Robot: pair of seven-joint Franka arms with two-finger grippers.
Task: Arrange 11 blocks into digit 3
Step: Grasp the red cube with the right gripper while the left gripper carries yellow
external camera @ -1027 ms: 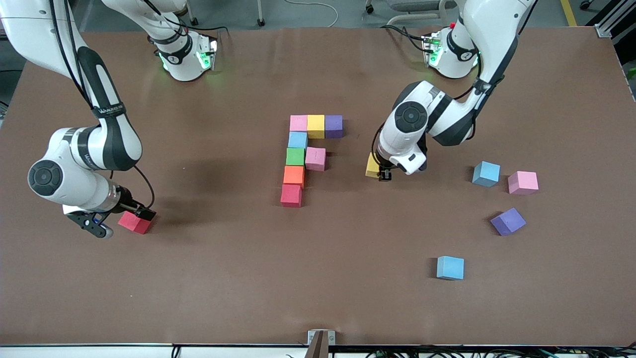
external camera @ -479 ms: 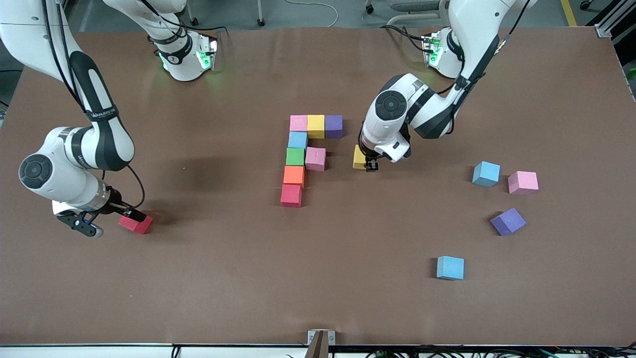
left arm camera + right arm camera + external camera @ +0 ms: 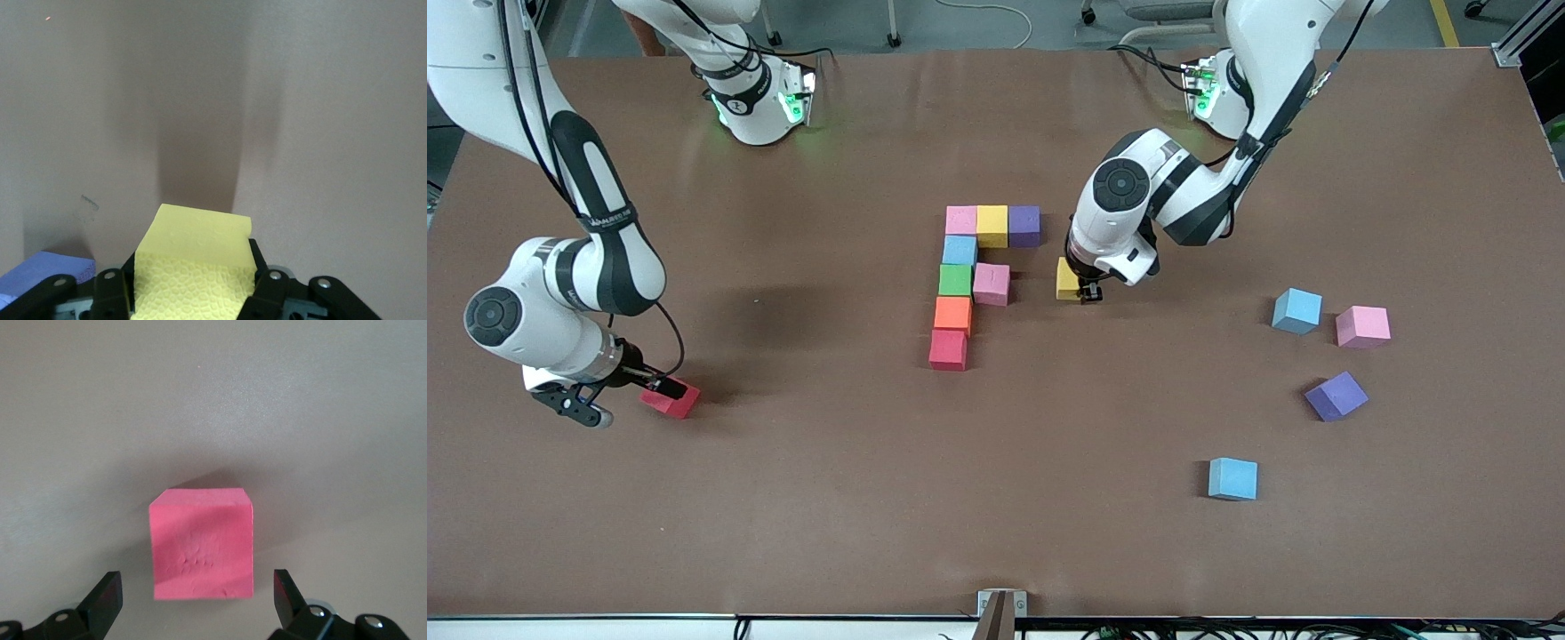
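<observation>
Yellow foam, one of the blocks, sits clamped in the left gripper [image 3: 1083, 293], which grasps this yellow cube [image 3: 1067, 278] near the middle of the table [image 3: 827, 516], just beside the unfinished digit 3 [image 3: 974, 283]. That figure has a pink, yellow and purple top bar, a spine of light blue, green, orange and red, and one pink cube beside the green. Toward the right arm's end, the right gripper [image 3: 197, 600] hangs with its jaws spread wide around a loose red cube [image 3: 669, 399], not touching it. Four spare cubes [image 3: 1316, 382] lie scattered toward the left arm's end.
</observation>
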